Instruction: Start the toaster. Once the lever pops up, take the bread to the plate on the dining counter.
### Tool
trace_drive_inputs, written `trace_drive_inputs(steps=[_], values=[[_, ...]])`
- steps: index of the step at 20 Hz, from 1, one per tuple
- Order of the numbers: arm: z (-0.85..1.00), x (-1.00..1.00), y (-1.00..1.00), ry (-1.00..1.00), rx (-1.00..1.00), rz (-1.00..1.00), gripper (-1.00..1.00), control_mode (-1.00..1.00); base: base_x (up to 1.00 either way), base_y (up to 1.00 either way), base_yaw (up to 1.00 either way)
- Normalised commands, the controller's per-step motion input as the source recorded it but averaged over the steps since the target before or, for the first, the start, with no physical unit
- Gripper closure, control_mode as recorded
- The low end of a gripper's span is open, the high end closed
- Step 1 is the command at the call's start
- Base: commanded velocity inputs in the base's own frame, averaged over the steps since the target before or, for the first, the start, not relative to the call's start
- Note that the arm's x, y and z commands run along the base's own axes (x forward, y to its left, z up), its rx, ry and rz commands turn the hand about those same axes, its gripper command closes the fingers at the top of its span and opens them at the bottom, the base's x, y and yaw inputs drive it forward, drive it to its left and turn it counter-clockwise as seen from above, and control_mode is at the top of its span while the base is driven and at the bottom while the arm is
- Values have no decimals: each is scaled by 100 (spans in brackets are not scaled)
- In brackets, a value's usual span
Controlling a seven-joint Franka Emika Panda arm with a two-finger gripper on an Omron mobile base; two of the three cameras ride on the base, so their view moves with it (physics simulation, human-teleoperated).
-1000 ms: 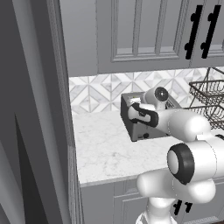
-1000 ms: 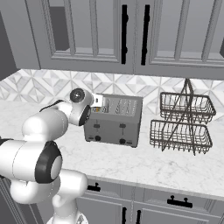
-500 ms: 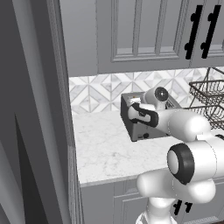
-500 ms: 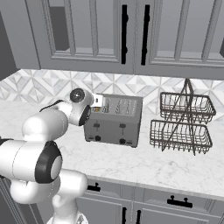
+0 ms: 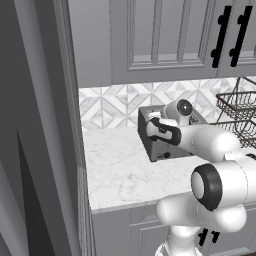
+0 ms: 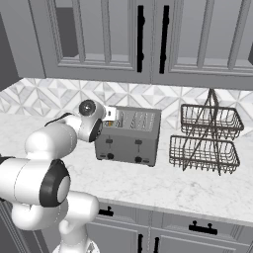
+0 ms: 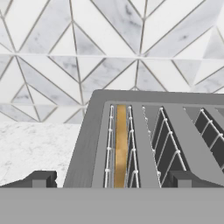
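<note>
Marble counter (image 6: 163, 185) runs under grey cabinets (image 6: 148, 39), backed by diamond-patterned tile (image 7: 87, 48). On it stands the toaster (image 6: 129, 136), with a two-tier wire basket (image 6: 206, 139) just beside it on the right base view's right. Bread (image 7: 120, 146) sits down in the toaster's left slot in the hand view, its tan edge between the wire guides. White arm (image 5: 210, 142) reaches over the toaster's end, and the gripper (image 7: 111, 179) hangs released above the slots, jaws spread wide and grasping nothing.
</note>
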Motion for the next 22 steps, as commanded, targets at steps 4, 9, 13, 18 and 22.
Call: trace_drive_inputs(steps=[4, 9, 13, 18, 22], values=[[0, 0, 0, 0, 0, 0, -100, -100, 0, 0, 0], [0, 0, 0, 0, 0, 0, -100, -100, 0, 0, 0], [0, 0, 0, 0, 0, 0, -100, -100, 0, 0, 0], [2, 1, 0, 13, 0, 0, -100, -100, 0, 0, 0], [11, 0, 0, 6, 0, 0, -100, -100, 0, 0, 0]])
